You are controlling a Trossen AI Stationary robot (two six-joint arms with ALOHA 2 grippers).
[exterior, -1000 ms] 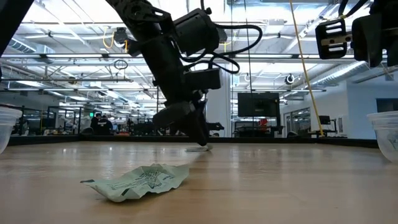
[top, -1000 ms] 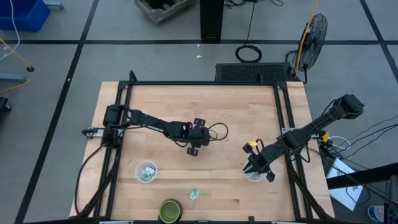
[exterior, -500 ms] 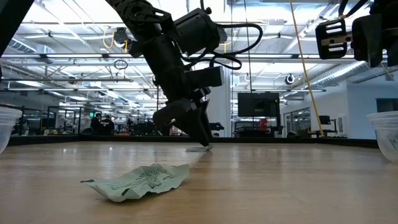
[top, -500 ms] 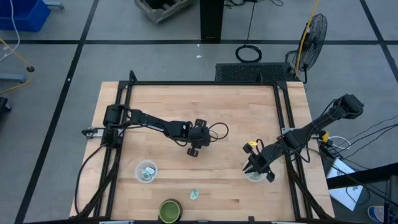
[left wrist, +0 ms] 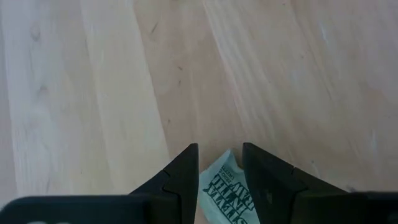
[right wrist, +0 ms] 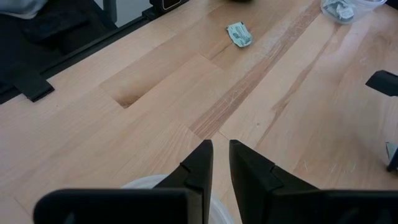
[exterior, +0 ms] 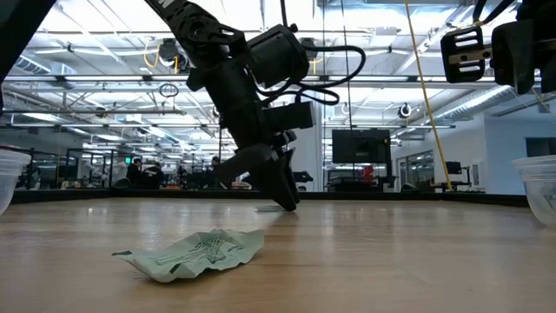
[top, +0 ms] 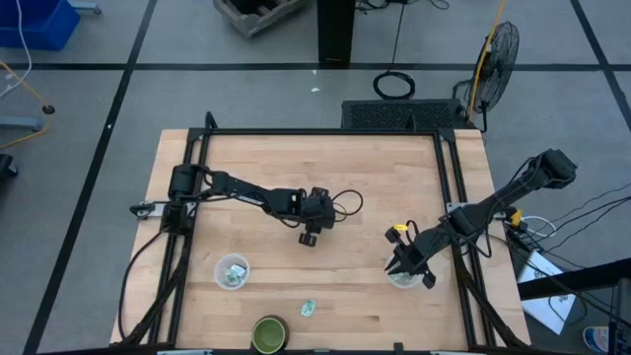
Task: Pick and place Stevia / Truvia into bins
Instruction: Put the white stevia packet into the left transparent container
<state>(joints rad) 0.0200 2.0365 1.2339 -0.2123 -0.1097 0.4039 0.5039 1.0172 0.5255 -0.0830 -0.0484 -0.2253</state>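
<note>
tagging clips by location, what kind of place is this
Probably a robotics lab in an open industrial hall: a framed pale wooden work table, a black standing fan on grey concrete, and exposed ceiling trusses.

Table: light wooden top point(top: 325, 168) with black metal frame.
Container: dark green round one point(top: 268, 333), yellowish-green inside, at near edge.
Fan: black wire-cage fan point(top: 499, 49) on grey floor.

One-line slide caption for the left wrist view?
Left end effector lowered over the wooden table, open fingers straddling a green-and-white Stevia packet.
</note>
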